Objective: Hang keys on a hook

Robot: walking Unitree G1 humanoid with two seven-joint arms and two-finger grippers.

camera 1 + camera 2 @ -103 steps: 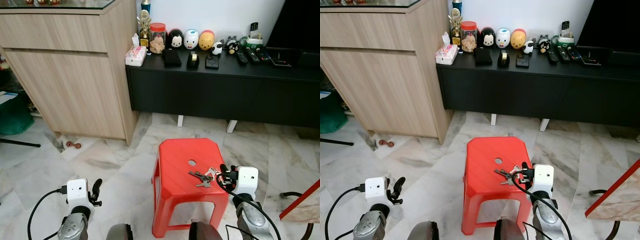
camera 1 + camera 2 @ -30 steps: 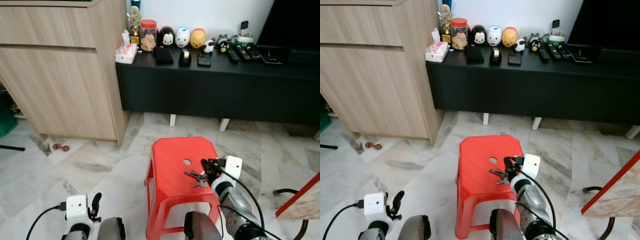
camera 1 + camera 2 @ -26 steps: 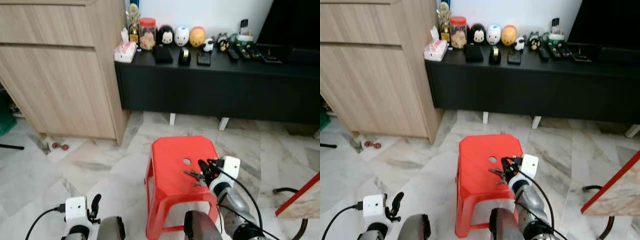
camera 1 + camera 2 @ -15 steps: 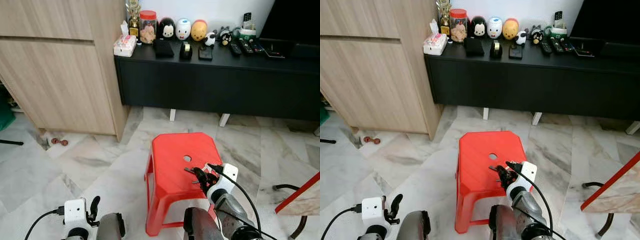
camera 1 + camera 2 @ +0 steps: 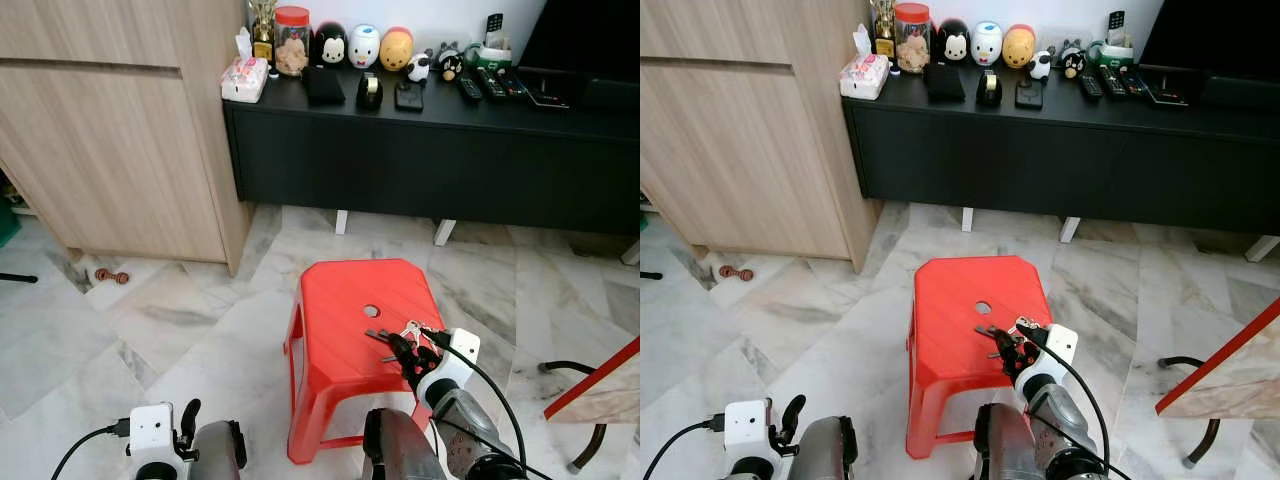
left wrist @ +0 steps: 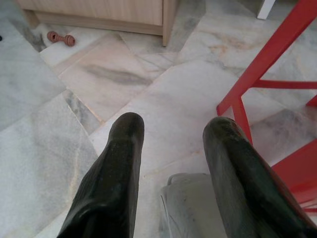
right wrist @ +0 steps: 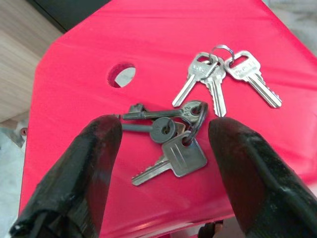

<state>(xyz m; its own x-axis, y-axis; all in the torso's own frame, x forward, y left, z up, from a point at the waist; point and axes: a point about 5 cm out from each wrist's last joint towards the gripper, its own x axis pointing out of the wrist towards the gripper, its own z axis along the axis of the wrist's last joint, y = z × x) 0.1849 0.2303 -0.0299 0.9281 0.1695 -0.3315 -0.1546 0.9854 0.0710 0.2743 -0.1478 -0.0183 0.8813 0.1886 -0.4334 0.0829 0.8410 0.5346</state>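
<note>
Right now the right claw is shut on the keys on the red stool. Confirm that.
Not quite. The right claw is open, its fingers spread on either side of the keys, which lie loose on the red stool. The right wrist view shows it.

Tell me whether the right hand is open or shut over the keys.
Open. The right hand has its two black fingers spread either side of the keys, which lie flat on the red stool.

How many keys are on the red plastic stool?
6: three silver keys on the small ring, three bunched on the dark ring beside it; overlaps may hide more.
</note>
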